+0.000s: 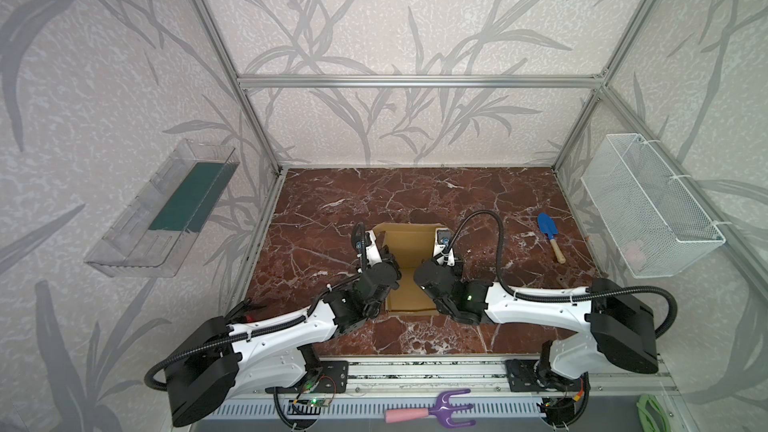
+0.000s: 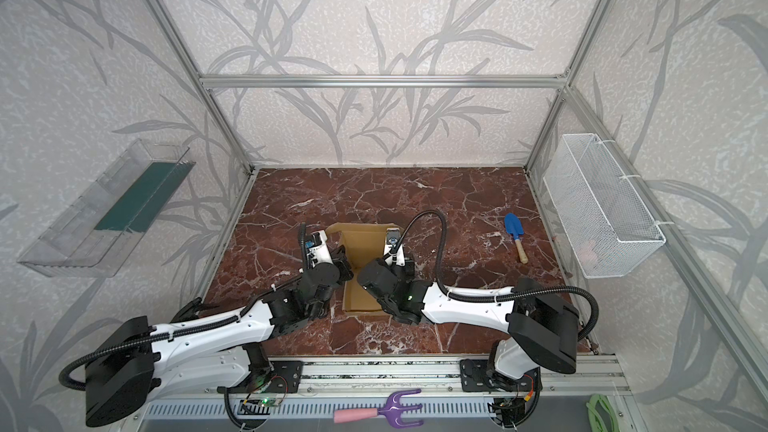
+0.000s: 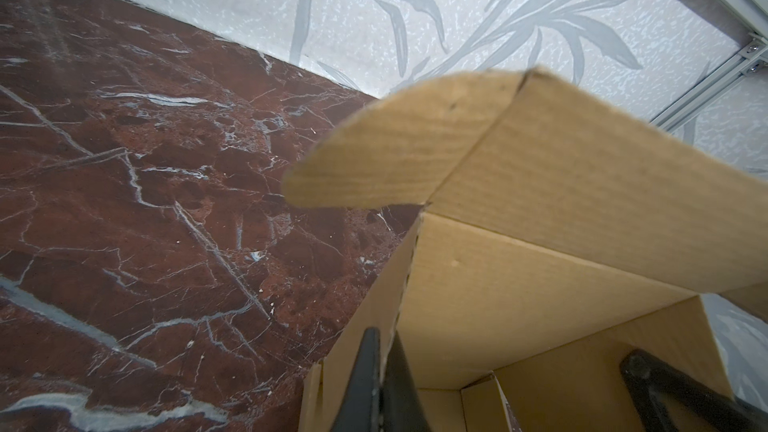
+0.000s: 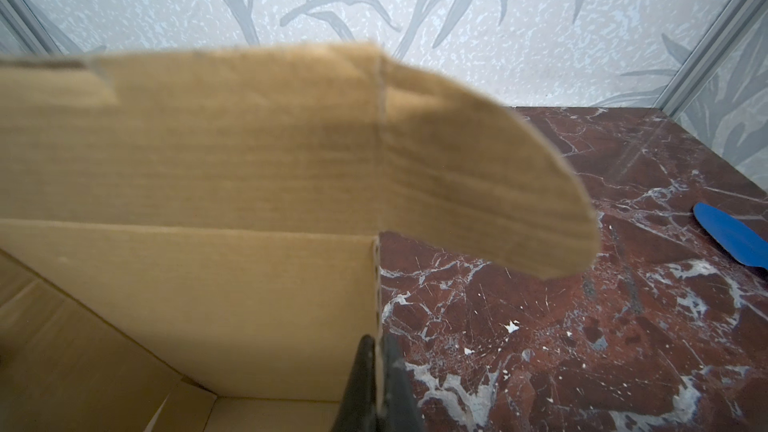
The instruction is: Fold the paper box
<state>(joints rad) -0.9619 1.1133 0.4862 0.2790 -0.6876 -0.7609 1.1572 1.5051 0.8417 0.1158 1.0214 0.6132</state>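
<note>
The left hand (image 3: pixel 384 340) is closed on the left side wall of the paper box (image 1: pixel 409 255), with one finger inside the wall and one outside. The paper box sits at the middle of the worktop (image 1: pixel 324 201), directly between the two hands. Its far panel is raised, with a rounded tab at each end. The right hand (image 4: pixel 377 342) is closed on the right side wall likewise. A blue trowel (image 1: pixel 548 234) lies near the right edge, well apart.
</note>
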